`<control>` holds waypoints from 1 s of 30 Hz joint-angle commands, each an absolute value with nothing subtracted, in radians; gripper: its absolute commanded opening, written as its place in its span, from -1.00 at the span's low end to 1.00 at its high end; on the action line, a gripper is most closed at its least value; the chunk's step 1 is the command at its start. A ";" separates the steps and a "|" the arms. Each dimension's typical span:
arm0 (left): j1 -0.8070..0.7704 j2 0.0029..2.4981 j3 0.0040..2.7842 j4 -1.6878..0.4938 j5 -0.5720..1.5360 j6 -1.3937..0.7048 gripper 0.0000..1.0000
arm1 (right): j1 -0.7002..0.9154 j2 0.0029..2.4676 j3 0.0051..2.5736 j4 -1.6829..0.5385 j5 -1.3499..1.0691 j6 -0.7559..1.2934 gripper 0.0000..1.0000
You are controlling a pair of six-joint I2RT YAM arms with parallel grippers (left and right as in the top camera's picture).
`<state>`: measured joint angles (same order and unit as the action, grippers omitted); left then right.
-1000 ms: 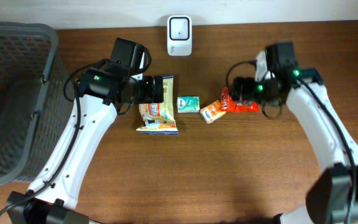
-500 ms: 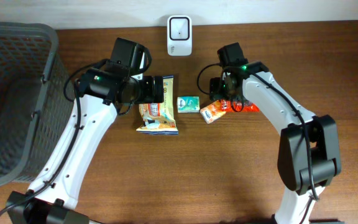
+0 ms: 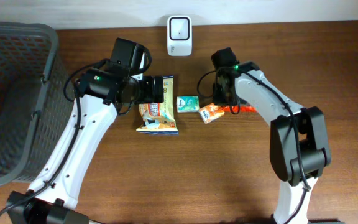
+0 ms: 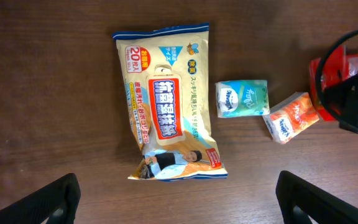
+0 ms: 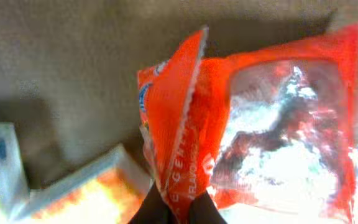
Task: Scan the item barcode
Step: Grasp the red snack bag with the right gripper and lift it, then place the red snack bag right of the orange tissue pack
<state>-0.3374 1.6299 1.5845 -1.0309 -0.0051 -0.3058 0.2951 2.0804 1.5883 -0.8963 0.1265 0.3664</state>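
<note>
Right arm has swung in from the table's right side and now stands over the red packet, its jaws gone from wide apart to closed. From overhead the arm covers most of the packet; only its right end shows. The right wrist view is blurred and only some of the packet's print is readable. Only the dark tips of the right gripper show at the bottom edge, pinching a raised fold on the packet's left side. The packet lies on the table just beside the orange tissue pack, below and right of the scanner. The left gripper hangs above the wipes pack, fingers spread wide, holding nothing.
</note>
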 commanded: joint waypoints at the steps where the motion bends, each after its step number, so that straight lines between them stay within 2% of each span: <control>1: -0.337 1.631 1.582 -1.031 -0.012 -0.290 0.98 | 0.241 2.069 1.752 -0.997 0.036 0.358 -0.92; 4: -0.337 1.631 1.582 -1.031 -0.012 -0.290 0.98 | 0.137 2.069 1.902 -1.102 -0.324 0.262 -0.92; 6: -0.337 1.631 1.582 -1.031 -0.012 -0.290 0.98 | 0.051 2.069 1.909 -1.097 -0.620 0.203 -0.92; 12: -0.337 1.631 1.582 -1.031 -0.012 -0.290 0.98 | -0.086 2.086 1.905 -1.074 -1.102 0.221 -0.92; 16: -0.337 1.631 1.582 -1.031 -0.012 -0.290 0.98 | -0.109 2.159 1.898 -1.014 -1.117 0.386 -0.92; 21: -0.337 1.631 1.582 -1.031 -0.012 -0.290 0.98 | -0.142 2.298 1.898 -0.989 -1.152 0.446 -0.92; 22: -0.337 1.631 1.582 -1.031 -0.012 -0.290 0.98 | -0.154 2.300 1.898 -0.991 -1.077 0.446 -0.92; 23: -0.337 1.631 1.582 -1.031 -0.012 -0.290 0.98 | -0.176 2.295 1.898 -1.007 -0.904 0.446 -0.92; 24: -0.337 1.631 1.582 -1.031 -0.012 -0.290 0.98 | -0.223 2.288 1.898 -1.082 -0.701 0.416 -0.84; 27: -0.337 1.631 1.582 -1.031 -0.012 -0.290 0.98 | -0.283 2.288 1.906 -1.181 -0.532 0.371 -0.67; 29: -0.337 1.631 1.582 -1.031 -0.012 -0.290 0.98 | -0.329 2.286 1.938 -1.254 -0.396 0.370 -0.63; 30: -0.337 1.631 1.582 -1.031 -0.012 -0.290 0.98 | -0.342 2.285 1.954 -1.280 -0.355 0.370 -0.53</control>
